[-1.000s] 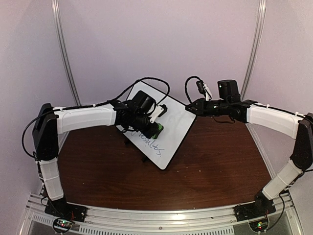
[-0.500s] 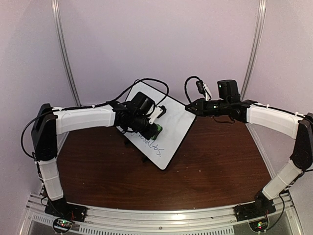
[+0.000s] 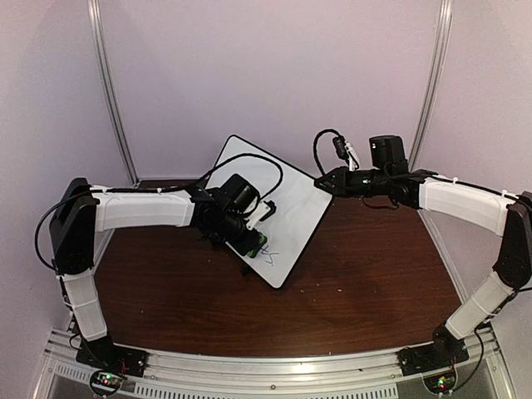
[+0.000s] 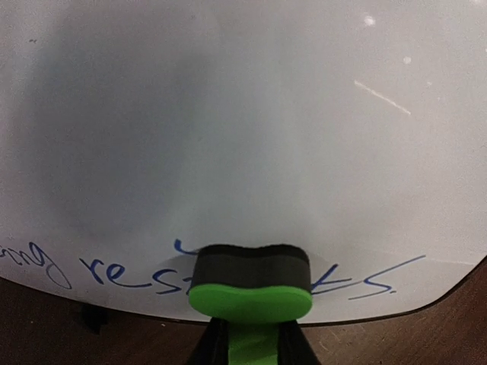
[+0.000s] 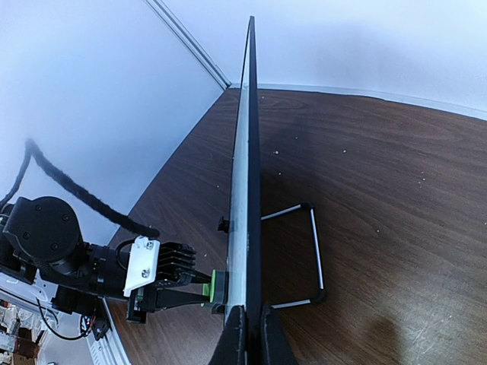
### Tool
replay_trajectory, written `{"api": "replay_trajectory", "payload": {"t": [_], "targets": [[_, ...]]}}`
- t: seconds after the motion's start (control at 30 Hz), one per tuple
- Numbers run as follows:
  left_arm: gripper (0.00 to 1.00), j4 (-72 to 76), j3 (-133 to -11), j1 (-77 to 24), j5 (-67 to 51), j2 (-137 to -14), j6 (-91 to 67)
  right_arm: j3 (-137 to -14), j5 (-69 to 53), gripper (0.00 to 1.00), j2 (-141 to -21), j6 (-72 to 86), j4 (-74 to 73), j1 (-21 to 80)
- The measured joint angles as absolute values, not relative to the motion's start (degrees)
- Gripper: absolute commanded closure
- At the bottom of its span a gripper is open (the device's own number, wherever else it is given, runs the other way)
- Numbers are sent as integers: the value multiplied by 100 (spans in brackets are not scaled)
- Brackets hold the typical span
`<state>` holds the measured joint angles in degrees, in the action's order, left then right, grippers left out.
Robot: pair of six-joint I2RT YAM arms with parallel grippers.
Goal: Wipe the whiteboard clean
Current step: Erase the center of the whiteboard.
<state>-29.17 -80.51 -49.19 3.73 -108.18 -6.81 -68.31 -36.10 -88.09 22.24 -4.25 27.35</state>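
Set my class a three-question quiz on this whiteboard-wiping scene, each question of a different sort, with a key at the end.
1. True or false: the right hand is shut on the edge of the whiteboard.
2. The left hand holds: A) a marker; B) a green eraser; C) a cloth.
3. Is the whiteboard blank?
Key: 1 true. 2 B. 3 No: blue writing shows on both sides of the eraser.
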Motion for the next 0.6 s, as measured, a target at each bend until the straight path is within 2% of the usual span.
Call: {"api": "replay_trajectory", "payload": {"t": [0.33,0.6], "targets": [[94,-2888,-8412,-4134,198,-10820,-784,-6834,-3664,100,-8809,2178,-357,2766],[94,-2515,-8036,-4123,185,-10726,-873,-6834,-3638,100,-8809,2206,-364,2768]]}}
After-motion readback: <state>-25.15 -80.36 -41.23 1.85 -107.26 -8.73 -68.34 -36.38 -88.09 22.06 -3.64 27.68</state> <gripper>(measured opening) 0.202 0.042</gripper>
